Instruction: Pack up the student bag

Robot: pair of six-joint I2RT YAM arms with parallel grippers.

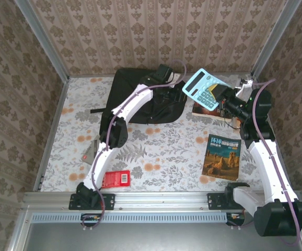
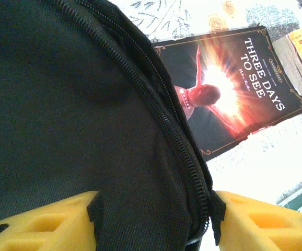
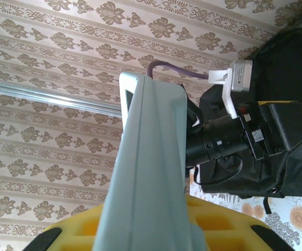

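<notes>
The student bag (image 1: 135,99) is a black fabric backpack lying at the back middle of the table. My left gripper (image 1: 167,78) is at its right rim. In the left wrist view the yellow fingers (image 2: 46,222) of that gripper (image 2: 153,209) stand either side of a fold of bag cloth and its zipper edge (image 2: 187,157), and are still closing on it. My right gripper (image 1: 221,94) is shut on a light blue calculator (image 1: 202,89), lifted off the table just right of the bag. Seen edge-on, the calculator (image 3: 151,157) rises from between the right gripper's (image 3: 156,238) fingers.
A dark book titled "Three Days to See" (image 2: 234,89) lies right of the bag, under the lifted calculator (image 1: 206,111). A brown landscape book (image 1: 222,157) lies front right. A red card (image 1: 117,179) and a grey packet (image 1: 91,151) lie front left. Patterned walls close the table in.
</notes>
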